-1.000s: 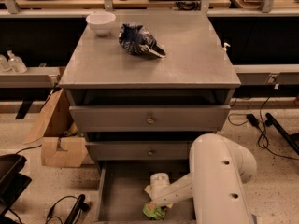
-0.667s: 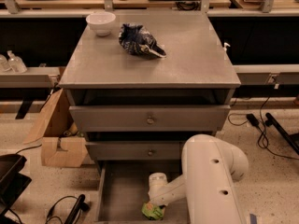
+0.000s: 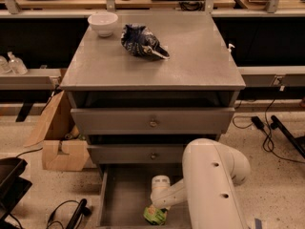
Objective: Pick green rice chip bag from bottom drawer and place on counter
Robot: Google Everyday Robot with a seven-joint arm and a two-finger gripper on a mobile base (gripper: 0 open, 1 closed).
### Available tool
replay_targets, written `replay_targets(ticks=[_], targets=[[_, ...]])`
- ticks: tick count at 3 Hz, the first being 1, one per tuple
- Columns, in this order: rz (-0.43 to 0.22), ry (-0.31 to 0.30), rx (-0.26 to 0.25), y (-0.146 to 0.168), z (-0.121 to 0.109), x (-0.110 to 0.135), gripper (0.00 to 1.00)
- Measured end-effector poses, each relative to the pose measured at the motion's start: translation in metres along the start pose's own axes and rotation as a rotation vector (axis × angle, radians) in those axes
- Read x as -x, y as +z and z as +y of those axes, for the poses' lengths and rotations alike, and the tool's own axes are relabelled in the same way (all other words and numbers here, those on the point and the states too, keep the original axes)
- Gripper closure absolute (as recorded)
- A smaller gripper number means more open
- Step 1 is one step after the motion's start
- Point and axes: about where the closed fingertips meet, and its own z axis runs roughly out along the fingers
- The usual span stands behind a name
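The green rice chip bag (image 3: 154, 215) lies in the open bottom drawer (image 3: 119, 199), near its front, partly under my arm. My white arm reaches down into the drawer and my gripper (image 3: 158, 210) is right at the bag, hidden by the wrist. The counter (image 3: 190, 56) is the grey top of the cabinet above.
A dark blue-and-white snack bag (image 3: 141, 41) and a white bowl (image 3: 103, 23) sit on the counter. Two upper drawers with brass knobs (image 3: 153, 123) are closed. A cardboard box (image 3: 59, 142) stands left of the cabinet. Cables lie on the floor at both sides.
My arm's big white link has shifted left, toward the middle of the drawer. The wrist stays down at the green bag, which has not visibly moved.
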Motion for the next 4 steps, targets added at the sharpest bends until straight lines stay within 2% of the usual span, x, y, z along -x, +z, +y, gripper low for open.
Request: replay_targets(ticks=[1,2,3,4], targets=[[0.0,0.0,0.0,0.0,0.0,0.0,1.0],[0.0,0.004,-0.048,-0.027,0.006,0.001,1.0],[0.032,0.024,-0.112,-0.089,0.019,-0.005,1.0],[0.07,0.095,-0.188,-0.198,0.056,-0.01,1.0]])
